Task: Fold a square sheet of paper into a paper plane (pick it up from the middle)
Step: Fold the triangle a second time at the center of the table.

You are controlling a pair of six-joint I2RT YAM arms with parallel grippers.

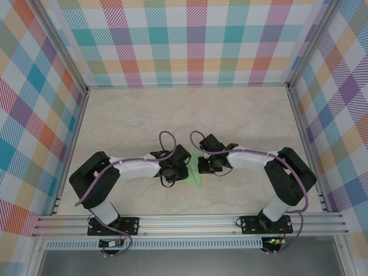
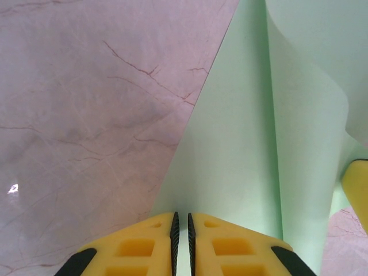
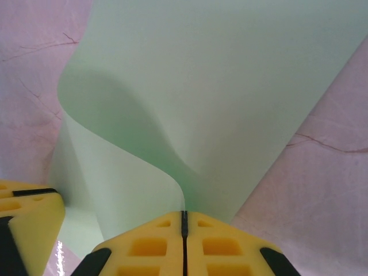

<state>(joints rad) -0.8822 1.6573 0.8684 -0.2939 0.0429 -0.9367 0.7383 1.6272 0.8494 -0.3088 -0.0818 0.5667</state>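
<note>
My left gripper [image 2: 181, 221] is still slightly open and my right gripper [image 3: 184, 215] is pinched shut on an edge of the green paper [image 2: 230, 144] curling up off the table [image 2: 86, 115]; it is thin, light and floppy, so I hold gently.

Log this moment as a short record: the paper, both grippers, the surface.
paper: square sheet of paper, pale mint green, bowed into a soft curve, not pressed flat
place: between the two wrists, front middle of the table
surface: pale marble pattern with thin veins
left arm: left gripper, jaws slightly open at one edge of the sheet
right arm: right gripper, jaws shut on the curled edge of the sheet
fold state: no finished plane shape yet
</note>
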